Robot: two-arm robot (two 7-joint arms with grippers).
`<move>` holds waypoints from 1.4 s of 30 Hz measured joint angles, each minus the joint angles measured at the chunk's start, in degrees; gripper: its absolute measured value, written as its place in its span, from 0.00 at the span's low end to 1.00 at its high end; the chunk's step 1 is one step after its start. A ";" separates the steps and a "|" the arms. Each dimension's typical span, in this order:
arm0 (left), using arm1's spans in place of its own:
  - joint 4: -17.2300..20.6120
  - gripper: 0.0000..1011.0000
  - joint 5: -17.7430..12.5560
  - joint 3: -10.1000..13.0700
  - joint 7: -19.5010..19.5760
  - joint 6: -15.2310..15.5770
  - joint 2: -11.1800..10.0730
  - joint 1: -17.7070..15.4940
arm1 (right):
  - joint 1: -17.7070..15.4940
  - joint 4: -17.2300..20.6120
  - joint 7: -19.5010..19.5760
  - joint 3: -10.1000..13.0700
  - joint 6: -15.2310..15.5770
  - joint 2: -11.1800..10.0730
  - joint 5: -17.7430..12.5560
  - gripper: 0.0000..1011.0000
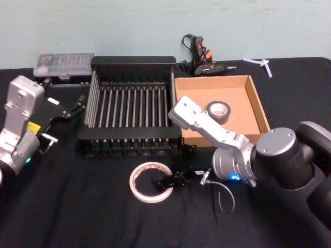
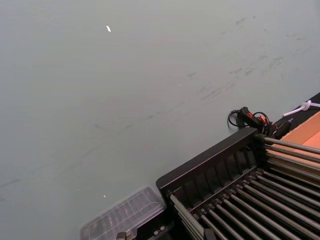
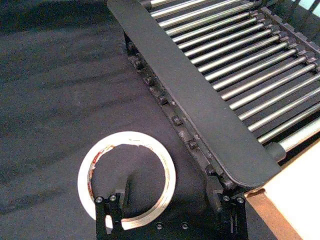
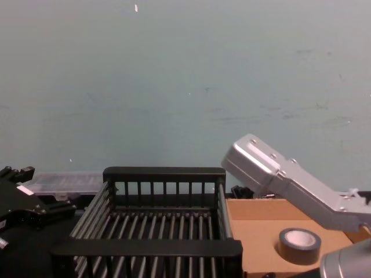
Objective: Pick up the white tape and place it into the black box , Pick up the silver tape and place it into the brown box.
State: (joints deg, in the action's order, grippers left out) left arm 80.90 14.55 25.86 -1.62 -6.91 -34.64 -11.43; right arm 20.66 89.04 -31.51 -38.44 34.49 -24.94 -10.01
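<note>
The table [image 1: 77, 206] carries the black box [image 1: 132, 63] at its far middle, empty on its bars. Directly to that box's right stands the brown box [image 1: 258, 106], with the silver tape [image 1: 220, 112] already lying flat inside it. The white tape [image 1: 151, 182] lies flat on the cloth near the front edge, just before the black box's front rim.

My right pincer [image 1: 168, 181] is down at that roll, spread, one finger [image 3: 111, 212] inside the ring over its near wall, the other beyond it. The roll has no long axis; I judge the wall must be pinched across. My left pincer [image 1: 64, 112] hangs spread at the table's left, farther off.
</note>
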 joint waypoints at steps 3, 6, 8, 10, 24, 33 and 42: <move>0.00 0.99 0.00 0.00 0.00 0.00 0.00 0.00 | -0.22 0.36 -0.15 0.10 0.19 0.02 0.00 0.99; 0.00 0.99 0.00 0.00 0.00 0.00 0.00 0.00 | -0.45 0.72 -0.20 0.14 0.31 0.01 0.01 0.99; 0.00 0.99 0.00 0.00 0.00 0.00 0.00 0.00 | -0.58 0.91 -0.20 0.18 0.37 -0.01 0.01 0.99; 0.00 0.99 0.00 0.01 0.00 0.00 0.00 0.00 | -0.79 1.18 -0.20 0.23 0.47 -0.05 0.01 0.99; 0.00 0.99 0.00 0.00 0.00 0.00 0.00 0.00 | -1.45 1.64 -0.15 0.24 0.94 -0.02 0.30 0.99; 0.00 0.99 0.00 0.00 0.00 0.00 0.00 0.00 | -1.17 0.95 -0.30 0.04 1.03 0.48 0.60 0.99; 0.00 0.99 0.00 0.00 0.00 0.00 0.00 0.00 | -0.83 0.12 -0.23 -0.17 0.90 1.07 1.18 0.99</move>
State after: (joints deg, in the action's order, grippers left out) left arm 80.90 14.55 25.86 -1.62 -6.91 -34.65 -11.43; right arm 19.83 89.17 -31.75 -38.61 35.40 -23.87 -8.83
